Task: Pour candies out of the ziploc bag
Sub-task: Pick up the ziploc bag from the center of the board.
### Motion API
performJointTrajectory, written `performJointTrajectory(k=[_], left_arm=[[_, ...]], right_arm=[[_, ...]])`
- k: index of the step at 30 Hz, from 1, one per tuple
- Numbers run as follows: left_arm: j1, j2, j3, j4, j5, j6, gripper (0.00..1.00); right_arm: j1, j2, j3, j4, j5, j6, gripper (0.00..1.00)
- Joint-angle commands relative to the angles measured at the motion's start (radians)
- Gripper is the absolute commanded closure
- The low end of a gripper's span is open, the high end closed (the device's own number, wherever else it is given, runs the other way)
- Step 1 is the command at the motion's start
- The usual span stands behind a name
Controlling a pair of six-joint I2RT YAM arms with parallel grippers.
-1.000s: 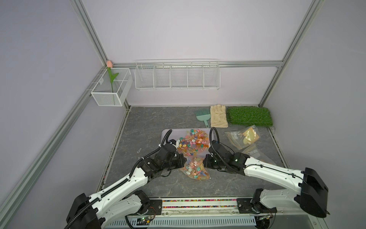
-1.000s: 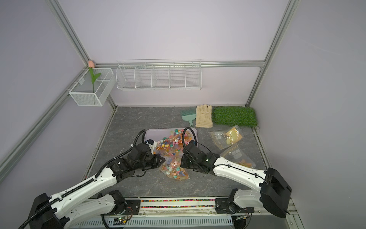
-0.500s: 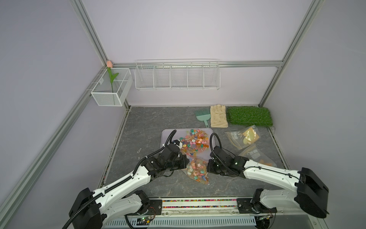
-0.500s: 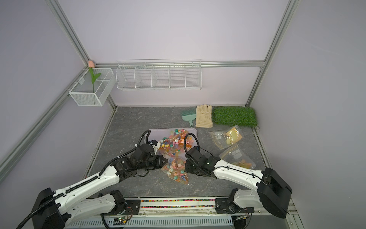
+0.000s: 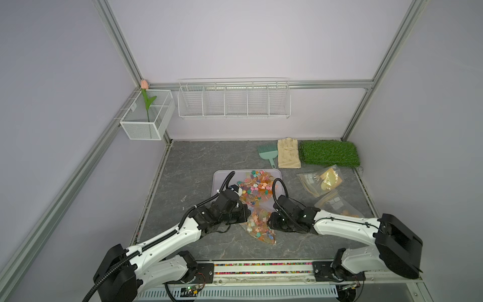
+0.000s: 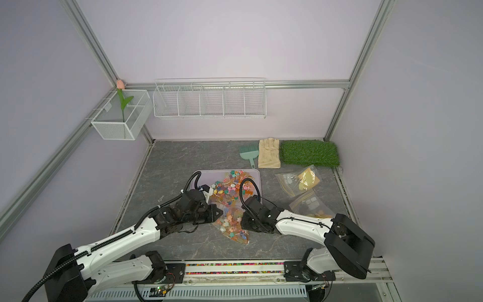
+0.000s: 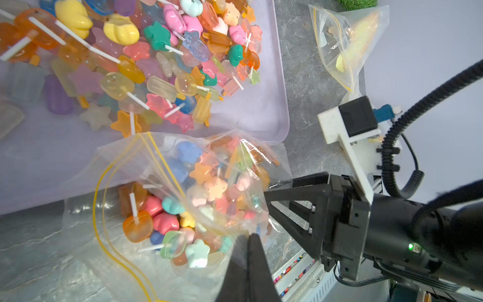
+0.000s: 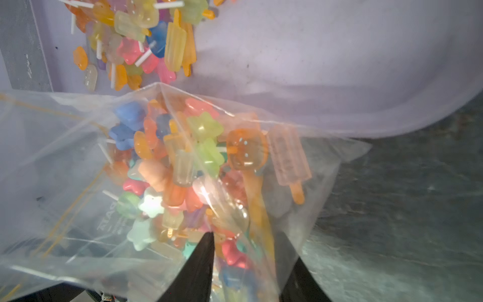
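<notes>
Candies [image 7: 167, 65]: partly heaped on the lavender tray [image 7: 261, 115], partly held in the ziploc bag [image 5: 258, 227].
Ziploc bag: laid on the worktop [image 5: 198, 162], mouth at the tray's edge.
Left gripper [image 7: 248, 239]: jaws closed, bag film pinched.
Right gripper [image 8: 252, 248]: jaws parted, bag film lying between.

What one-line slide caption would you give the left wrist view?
Left claw pinches a clear ziploc bag of candies, its mouth at the lilac tray's edge beside the spilled heap.

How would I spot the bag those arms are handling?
Find the lilac plastic tray mid-table. At its near edge, between the black left gripper and right gripper, lies a clear zip bag. Only it holds multicoloured candies; neighbouring bags show pale yellow-orange bits.
</notes>
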Motion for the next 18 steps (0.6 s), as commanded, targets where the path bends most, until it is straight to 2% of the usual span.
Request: performJointTrajectory(k=[1, 4, 8, 12, 18], left_arm=[[-0.009, -0.004, 0.008, 0.023, -0.009, -0.001, 1.0], [-0.01, -0.001, 0.008, 0.024, -0.01, -0.002, 1.0], [-0.011, -0.002, 0.01, 0.024, -0.014, -0.002, 1.0], [-0.012, -0.006, 0.021, 0.02, -0.021, 0.0, 1.0], [-0.011, -0.009, 0.053, 0.007, -0.033, 0.01, 1.0]], right_arm=[[0.004, 0.009, -0.018, 0.039, -0.004, -0.004, 0.58], [0.004, 0.013, -0.017, 0.046, -0.002, -0.007, 0.61], [0.005, -0.009, -0.022, 0.047, 0.001, -0.007, 0.72], [0.006, -0.067, -0.02, 0.005, 0.029, -0.003, 0.93], [0.003, -0.141, 0.015, -0.08, 0.068, -0.01, 0.93]])
